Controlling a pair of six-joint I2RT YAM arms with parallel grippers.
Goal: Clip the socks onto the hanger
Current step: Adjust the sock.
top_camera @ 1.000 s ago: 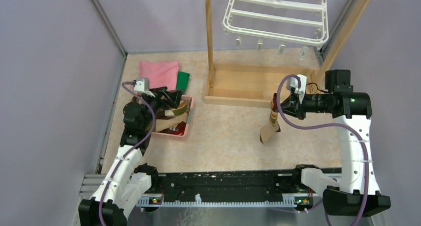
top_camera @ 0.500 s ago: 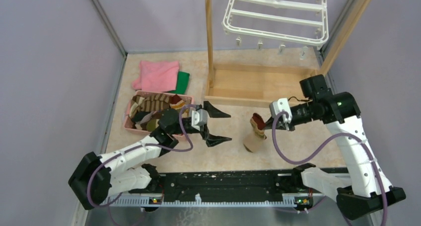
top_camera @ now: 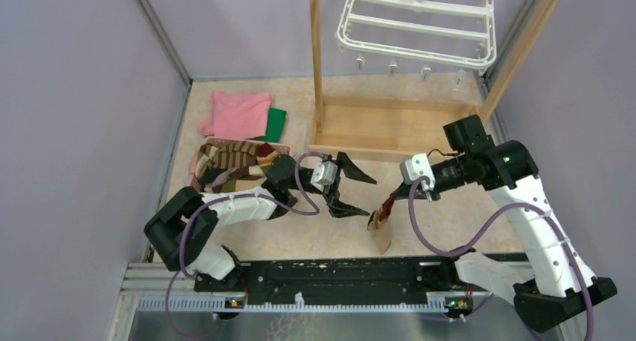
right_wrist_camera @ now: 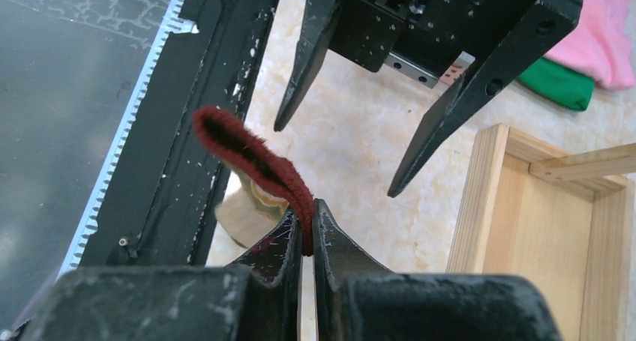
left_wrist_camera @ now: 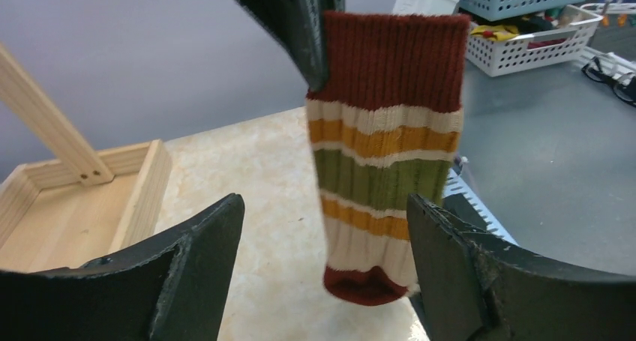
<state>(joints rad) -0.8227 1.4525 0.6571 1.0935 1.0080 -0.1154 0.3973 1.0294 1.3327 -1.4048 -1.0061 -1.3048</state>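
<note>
**Jaws spread just short of the hanging sock**

Jaws of the left gripper (left_wrist_camera: 324, 206) stand released and wide, just short of the banded sock (left_wrist_camera: 384, 154), touching nothing. They have begun to narrow slightly from their widest. The right gripper (right_wrist_camera: 309, 206) has its jaws clenched on the sock's dark red cuff, so the sock hangs toe-down, low over the surface (top_camera: 315, 236) in front of the wooden frame (top_camera: 390, 124).

A second ago the left arm was over the pink basket (top_camera: 247, 141). It has since swung across to the middle, while the right arm brought the sock inward and toward the front to meet it. This looks like a second grip being set up. The white hanger (top_camera: 420, 26) hangs well above and behind, with no sock on the clips that show, so clipping is not yet begun.
</note>
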